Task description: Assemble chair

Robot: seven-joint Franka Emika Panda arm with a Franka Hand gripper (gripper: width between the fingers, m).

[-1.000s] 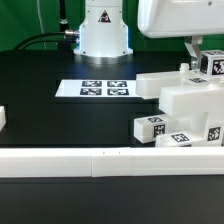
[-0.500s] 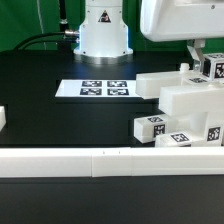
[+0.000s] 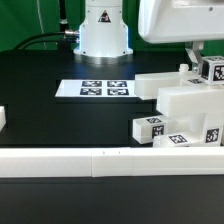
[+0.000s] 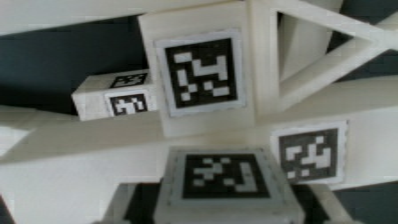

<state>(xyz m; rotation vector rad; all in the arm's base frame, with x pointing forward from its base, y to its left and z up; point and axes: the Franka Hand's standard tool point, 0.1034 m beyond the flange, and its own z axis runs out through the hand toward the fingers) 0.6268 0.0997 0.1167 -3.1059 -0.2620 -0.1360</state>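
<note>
**Chair assembly, a single moment.** The gripper (image 4: 217,203) is pinching a tagged short square post (image 4: 222,170) between its dark fingers (image 4: 135,205), with the jaws partly closed against the post's sides. The post is showing at the top of the cluster of white chair pieces (image 3: 190,105). The cluster is lying to the exterior view's right of the marker board (image 3: 105,88) (a flat sheet bearing four tags). A smaller tagged block (image 3: 148,127) is resting at the cluster's edge, nearer the camera than the marker board. A long white rail (image 3: 100,160) is running across the black table (image 3: 40,100) in front of the marker board, and the arm's base (image 3: 103,35) is standing behind it.
</note>
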